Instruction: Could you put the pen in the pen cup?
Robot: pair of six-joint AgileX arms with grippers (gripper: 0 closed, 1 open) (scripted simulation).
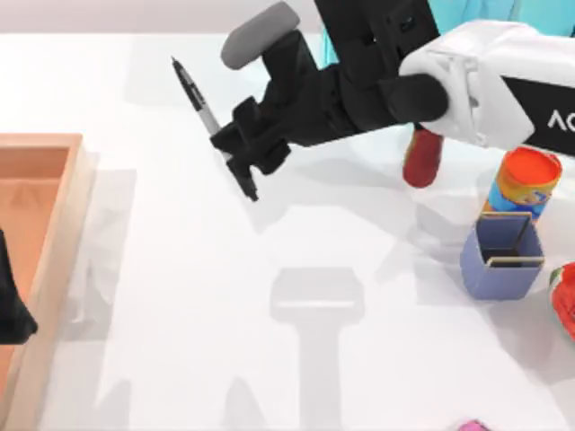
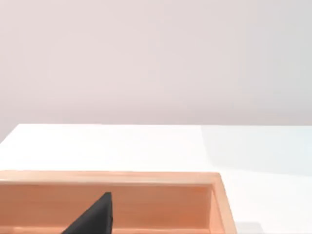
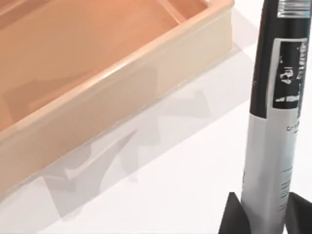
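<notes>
Pen (image 1: 204, 110) clamped in right gripper (image 1: 235, 148) — lifted

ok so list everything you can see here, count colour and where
pen: 1, black with white middle, held above the table, left of centre
pen cup: 1, periwinkle blue, right side
can: 1, orange lid, just behind the pen cup
red bottle: 1, partly under the right arm
wooden tray: 1, light orange-brown, left edge
red item: 1, cut off at the right edge
pink item: 1, bottom edge
table: 1, white
right end effector: shut on the pen
left end effector: black, over the tray
</notes>
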